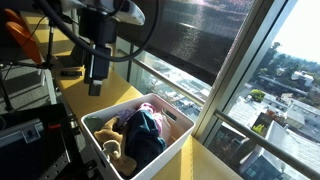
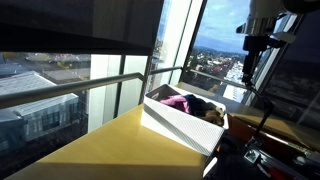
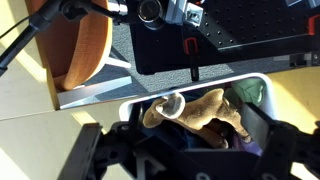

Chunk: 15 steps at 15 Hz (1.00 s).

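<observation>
A white bin (image 1: 172, 137) stands on the yellow table (image 1: 105, 100) by the window and is also seen in an exterior view (image 2: 180, 125). It holds a brown plush toy (image 3: 205, 110), a dark blue and magenta cloth (image 1: 146, 130) and something green (image 3: 251, 92). My gripper (image 1: 96, 84) hangs open above the bin's near end, apart from the contents. In the wrist view the gripper (image 3: 195, 138) straddles the plush toy from above, its dark fingers (image 3: 262, 128) on either side, nothing between them held. In an exterior view the gripper (image 2: 248, 72) hovers above the bin's near end.
A glass wall with a metal railing (image 1: 190, 85) runs close along the bin's far side. Black equipment and cables (image 1: 25, 110) crowd the table's other edge. The back of an orange chair and a black plate (image 3: 230, 40) lie beyond the bin in the wrist view.
</observation>
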Available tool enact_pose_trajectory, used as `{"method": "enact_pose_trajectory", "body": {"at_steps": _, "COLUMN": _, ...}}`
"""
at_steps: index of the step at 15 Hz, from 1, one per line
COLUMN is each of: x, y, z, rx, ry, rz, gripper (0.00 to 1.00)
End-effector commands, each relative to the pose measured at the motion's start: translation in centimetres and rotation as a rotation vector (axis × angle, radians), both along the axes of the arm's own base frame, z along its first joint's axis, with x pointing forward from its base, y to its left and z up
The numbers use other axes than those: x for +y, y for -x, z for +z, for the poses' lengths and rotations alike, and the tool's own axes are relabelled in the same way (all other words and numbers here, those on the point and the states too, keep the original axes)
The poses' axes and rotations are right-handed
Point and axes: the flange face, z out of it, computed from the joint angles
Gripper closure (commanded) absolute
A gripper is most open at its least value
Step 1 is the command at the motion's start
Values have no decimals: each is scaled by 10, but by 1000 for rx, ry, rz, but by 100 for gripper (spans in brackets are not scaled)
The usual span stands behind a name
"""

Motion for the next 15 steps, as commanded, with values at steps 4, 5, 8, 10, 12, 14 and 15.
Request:
{"method": "enact_pose_trajectory", "body": {"at_steps": 4, "x": 0, "y": -110, "z": 7, "rx": -162, "ry": -21, "rz": 136, "gripper": 0}}
{"method": "enact_pose_trajectory", "body": {"at_steps": 5, "x": -6, "y": -126, "z": 6, "rx": -180, "ry": -26, "rz": 148, "gripper": 0}}
{"method": "enact_pose_trajectory", "body": {"at_steps": 8, "x": -30, "y": -168, "z": -7, "rx": -191, "ry": -56, "rz": 151, "gripper": 0}}
{"method": "enact_pose_trajectory", "body": {"at_steps": 10, "x": -40, "y": -183, "z": -29, "rx": -164, "ry": -107, "rz": 130, "gripper": 0}}
{"method": "enact_pose_trajectory", "body": {"at_steps": 12, "x": -45, "y": -190, "z": -54, "rx": -131, "ry": -167, "rz": 97, "gripper": 0}}
{"method": "enact_pose_trajectory", "body": {"at_steps": 14, "x": -49, "y": -193, "z": -86, "rx": -107, "ry": -213, "rz": 77, "gripper": 0}}
{"method": "enact_pose_trajectory", "body": {"at_steps": 15, "x": -50, "y": -194, "z": -102, "rx": -93, "ry": -230, "rz": 67, "gripper": 0}}
